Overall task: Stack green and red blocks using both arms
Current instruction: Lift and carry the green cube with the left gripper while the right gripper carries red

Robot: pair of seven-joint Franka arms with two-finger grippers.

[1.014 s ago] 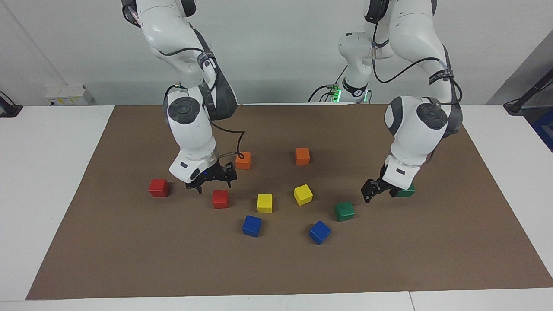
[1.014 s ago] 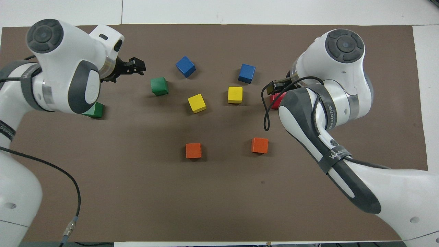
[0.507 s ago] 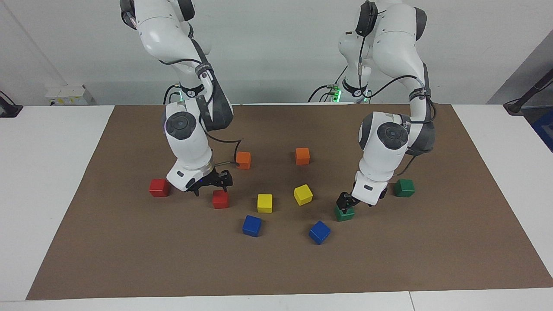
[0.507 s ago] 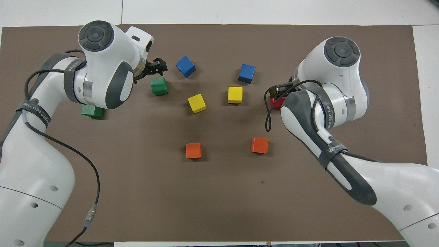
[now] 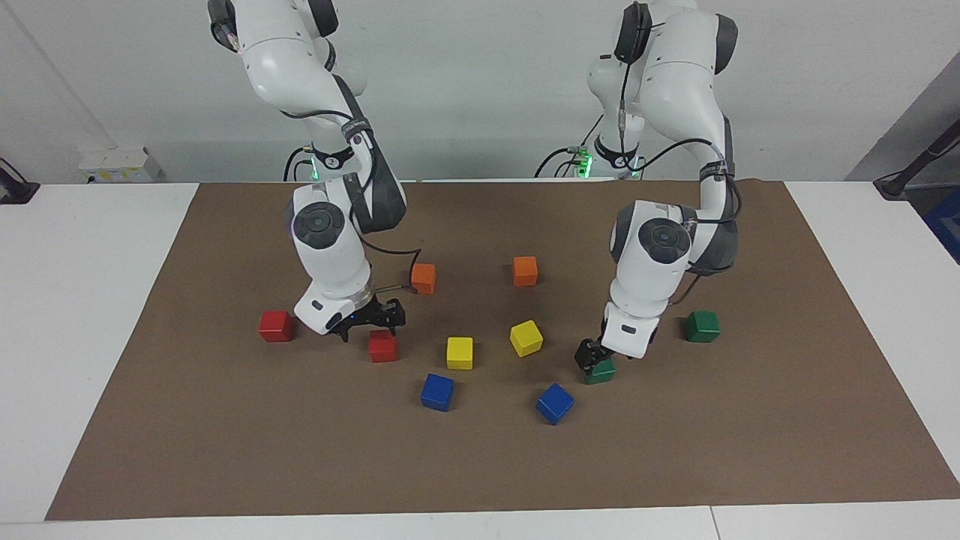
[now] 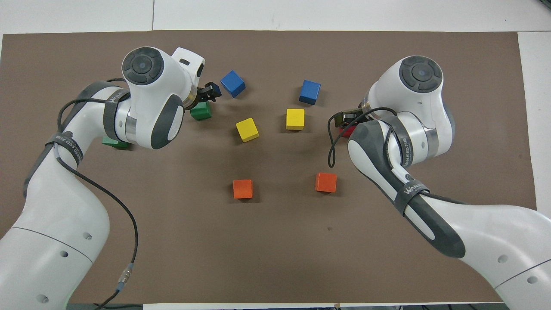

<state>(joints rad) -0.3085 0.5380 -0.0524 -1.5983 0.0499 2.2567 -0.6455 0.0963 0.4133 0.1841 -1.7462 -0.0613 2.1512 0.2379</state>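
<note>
My left gripper (image 5: 592, 359) is open and low over a green block (image 5: 602, 371), with a finger down beside it; in the overhead view this gripper (image 6: 208, 92) covers part of the block (image 6: 201, 113). The second green block (image 5: 702, 326) lies nearer to the robots toward the left arm's end, half hidden under the arm from overhead (image 6: 112, 142). My right gripper (image 5: 370, 320) is open just above a red block (image 5: 382, 346), which barely shows from overhead (image 6: 343, 130). The second red block (image 5: 276, 325) lies toward the right arm's end.
Two orange blocks (image 5: 424, 278) (image 5: 525, 271) lie nearer to the robots. Two yellow blocks (image 5: 460, 352) (image 5: 526, 337) sit mid-table between the grippers. Two blue blocks (image 5: 437, 391) (image 5: 555, 403) lie farther out. All rest on a brown mat (image 5: 480, 465).
My left gripper moved from beside the nearer green block to the farther one and came down onto it. My right gripper sank slightly toward the red block.
</note>
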